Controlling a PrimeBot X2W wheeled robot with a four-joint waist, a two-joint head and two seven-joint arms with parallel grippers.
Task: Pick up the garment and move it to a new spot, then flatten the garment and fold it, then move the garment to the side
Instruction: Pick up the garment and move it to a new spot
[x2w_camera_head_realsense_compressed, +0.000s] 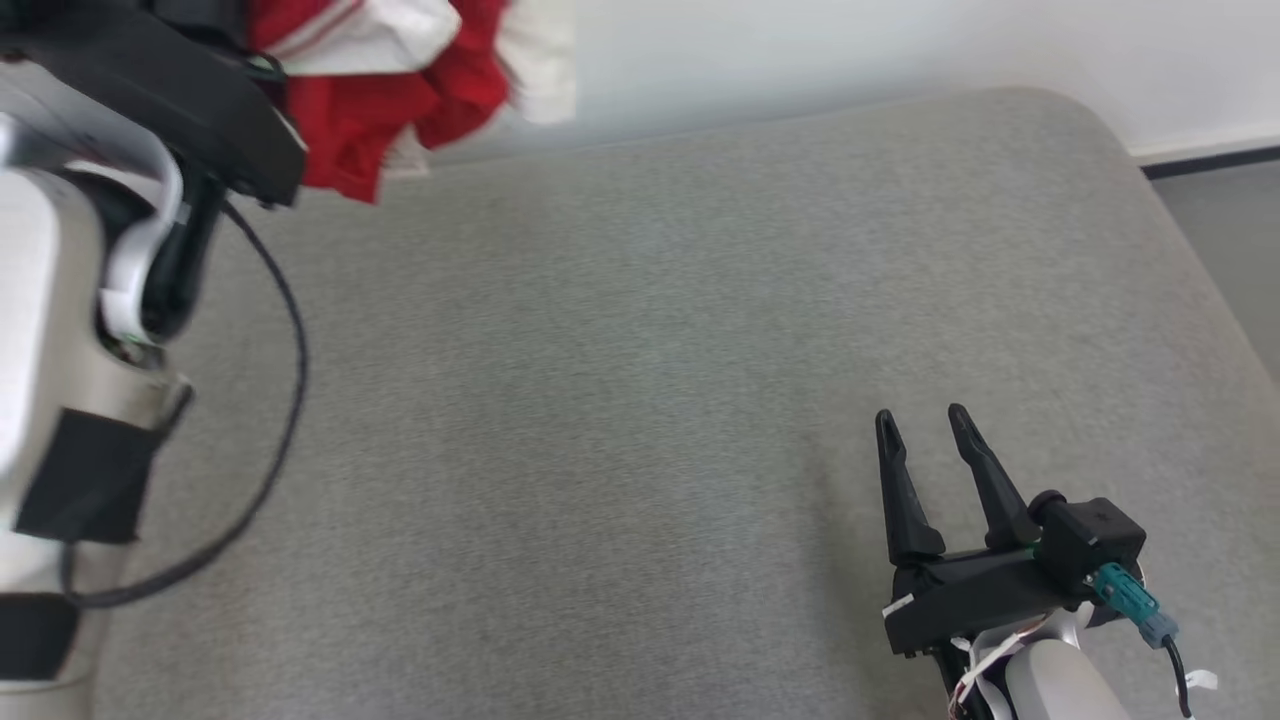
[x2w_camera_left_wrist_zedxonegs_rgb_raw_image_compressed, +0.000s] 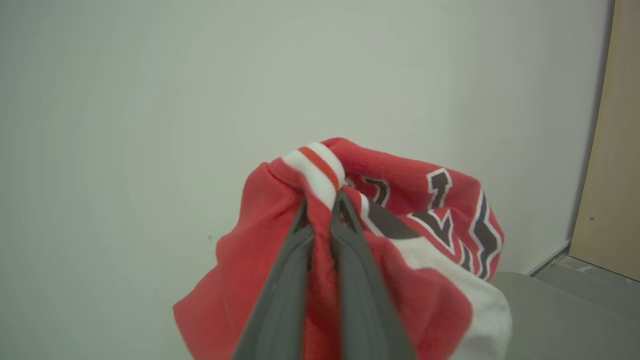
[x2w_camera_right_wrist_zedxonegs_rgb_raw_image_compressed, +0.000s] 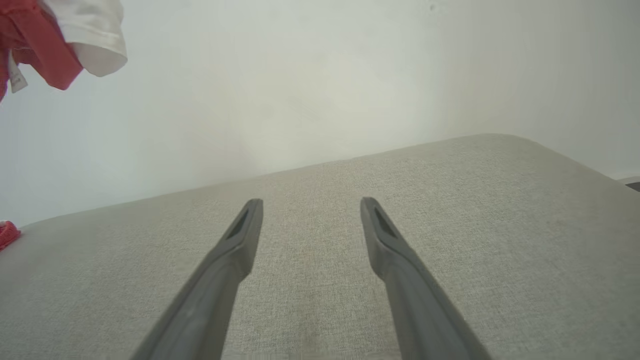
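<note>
The left gripper (x2w_camera_left_wrist_zedxonegs_rgb_raw_image_compressed: 322, 200) is clamping the striped cuff of the red-and-white garment (x2w_camera_left_wrist_zedxonegs_rgb_raw_image_compressed: 415, 190), which is hanging at the far left, its upper folds cut off. The right gripper (x2w_camera_head_realsense_compressed: 925, 415) is hovering at the near right over the grey cushion (x2w_camera_head_realsense_compressed: 600, 380), jaws spread wide.

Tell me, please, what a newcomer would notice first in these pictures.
The bright red and white garment catches the eye first, bunched in the shut left gripper at the head view's upper left. Below it spreads a wide grey padded surface, with the right gripper open and holding nothing at the lower right.
</note>
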